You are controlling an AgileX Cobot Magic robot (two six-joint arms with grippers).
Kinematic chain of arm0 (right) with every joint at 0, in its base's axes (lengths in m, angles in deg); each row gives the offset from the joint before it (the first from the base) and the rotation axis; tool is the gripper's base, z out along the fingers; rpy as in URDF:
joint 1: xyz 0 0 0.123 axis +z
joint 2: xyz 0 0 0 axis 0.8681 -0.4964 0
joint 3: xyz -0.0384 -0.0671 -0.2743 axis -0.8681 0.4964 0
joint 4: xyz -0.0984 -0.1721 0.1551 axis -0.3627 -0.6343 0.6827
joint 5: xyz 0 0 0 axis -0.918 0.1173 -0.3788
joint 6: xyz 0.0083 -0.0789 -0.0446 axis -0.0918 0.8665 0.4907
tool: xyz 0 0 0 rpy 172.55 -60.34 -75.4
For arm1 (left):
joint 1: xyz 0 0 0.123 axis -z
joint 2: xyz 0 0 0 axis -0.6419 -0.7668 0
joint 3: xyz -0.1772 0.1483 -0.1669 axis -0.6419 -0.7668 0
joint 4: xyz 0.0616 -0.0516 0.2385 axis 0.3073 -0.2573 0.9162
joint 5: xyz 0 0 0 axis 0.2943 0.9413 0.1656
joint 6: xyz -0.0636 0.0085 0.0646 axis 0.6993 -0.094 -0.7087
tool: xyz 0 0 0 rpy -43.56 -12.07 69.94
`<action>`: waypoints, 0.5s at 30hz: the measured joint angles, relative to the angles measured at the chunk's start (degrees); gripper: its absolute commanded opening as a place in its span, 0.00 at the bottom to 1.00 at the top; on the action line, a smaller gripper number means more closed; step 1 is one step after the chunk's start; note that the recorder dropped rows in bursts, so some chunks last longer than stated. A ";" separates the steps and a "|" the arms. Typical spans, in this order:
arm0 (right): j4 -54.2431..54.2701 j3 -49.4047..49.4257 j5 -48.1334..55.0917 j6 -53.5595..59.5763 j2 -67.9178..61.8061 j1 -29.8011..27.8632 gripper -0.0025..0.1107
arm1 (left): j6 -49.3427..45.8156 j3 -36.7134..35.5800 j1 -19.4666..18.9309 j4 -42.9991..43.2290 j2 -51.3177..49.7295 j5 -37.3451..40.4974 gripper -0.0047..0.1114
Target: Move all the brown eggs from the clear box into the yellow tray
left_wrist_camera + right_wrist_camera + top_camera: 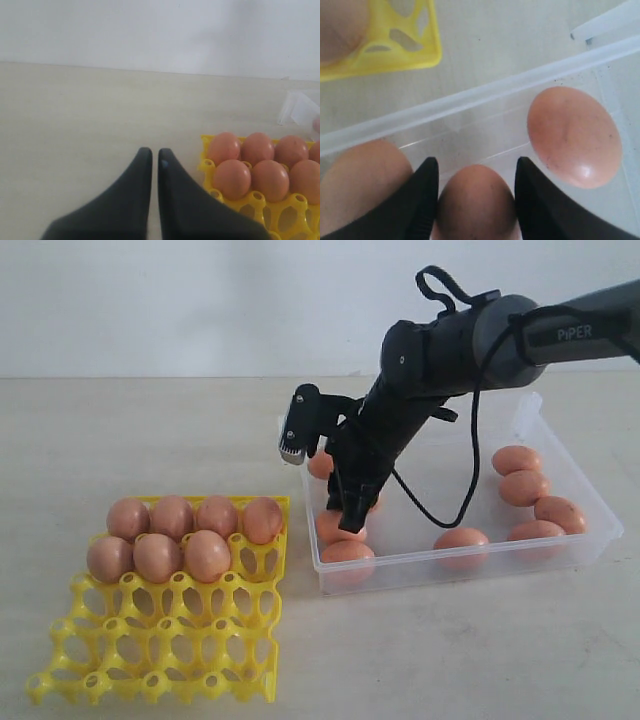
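At the left end of the clear box point(420, 570), your right arm point(450, 350) slopes steeply down from the far right. The right end effector point(476, 161) has both fingers against the sides of one brown egg point(476, 200) lying on the box floor. Left of the yellow tray point(206, 165), your left end effector point(155, 151) hangs over the bench point(75, 110), nearly closed and empty. Seven brown eggs point(157, 556) sit in the tray's two far rows.

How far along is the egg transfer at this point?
Done: seven eggs sit in the yellow tray. In hand: the right tool straddles one egg lying inside the clear box; whether it is gripped is unclear. Left: at least eight eggs remain in the box, that one included.
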 measured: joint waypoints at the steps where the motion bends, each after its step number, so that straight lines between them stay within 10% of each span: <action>1: -0.08 0.00 0.00 -0.02 -0.23 0.00 0.36 | 0.00 0.00 0.00 0.00 0.00 0.00 0.08; 15: -4.66 0.00 -2.89 -8.73 0.81 0.00 0.36 | 0.00 0.00 0.00 0.00 0.00 0.00 0.08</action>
